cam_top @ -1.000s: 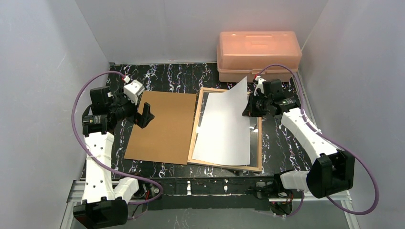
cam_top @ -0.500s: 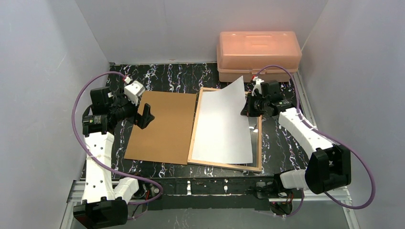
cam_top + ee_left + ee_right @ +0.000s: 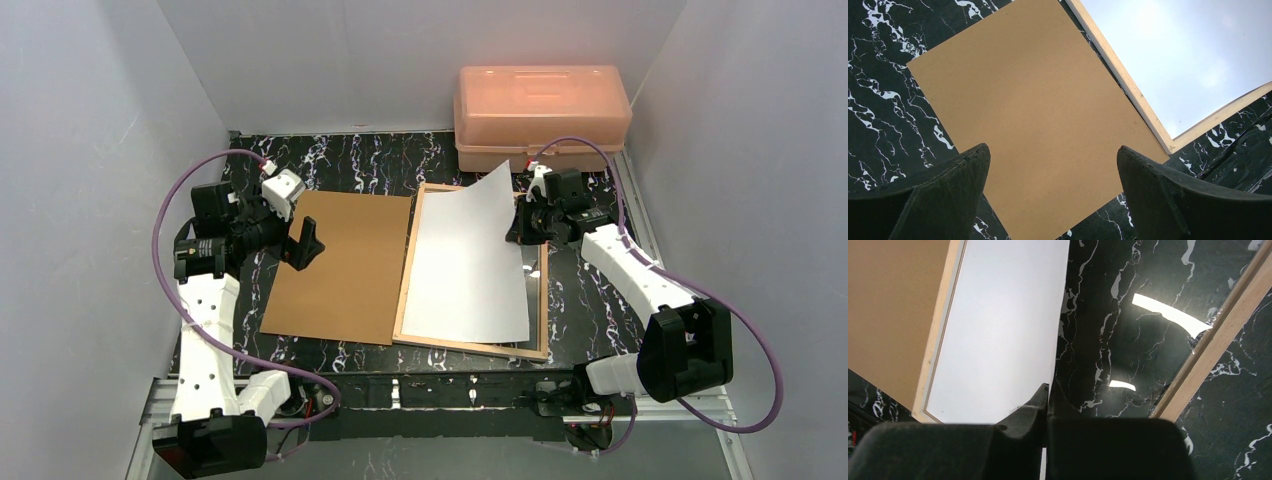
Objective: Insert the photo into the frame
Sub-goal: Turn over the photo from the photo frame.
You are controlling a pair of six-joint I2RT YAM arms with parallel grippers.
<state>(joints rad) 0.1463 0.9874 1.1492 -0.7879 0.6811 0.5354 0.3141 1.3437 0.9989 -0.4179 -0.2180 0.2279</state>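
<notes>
The photo (image 3: pixel 465 265) lies white back up over the frame (image 3: pixel 404 295), whose light wood back faces up. Its far right corner curls upward. My right gripper (image 3: pixel 518 228) is shut on the photo's right edge, which stays raised above the frame. In the right wrist view the photo (image 3: pixel 998 330) runs edge-on into the closed gripper (image 3: pixel 1048 390), with the frame's rail (image 3: pixel 1218 335) to the right. My left gripper (image 3: pixel 305 243) hangs open over the brown backing board (image 3: pixel 345 265), holding nothing. The left wrist view shows the board (image 3: pixel 1038 115) below the open gripper (image 3: pixel 1053 165).
An orange plastic box (image 3: pixel 540 115) stands at the back right, just behind the right gripper. Shiny glass (image 3: pixel 1128 340) shows inside the frame right of the photo. The black marbled table (image 3: pixel 590 300) is walled in by grey panels on three sides.
The photo has slid left and now covers the dark gap along the frame's left side. The right gripper moved slightly to the left with it. The left arm stayed put.
</notes>
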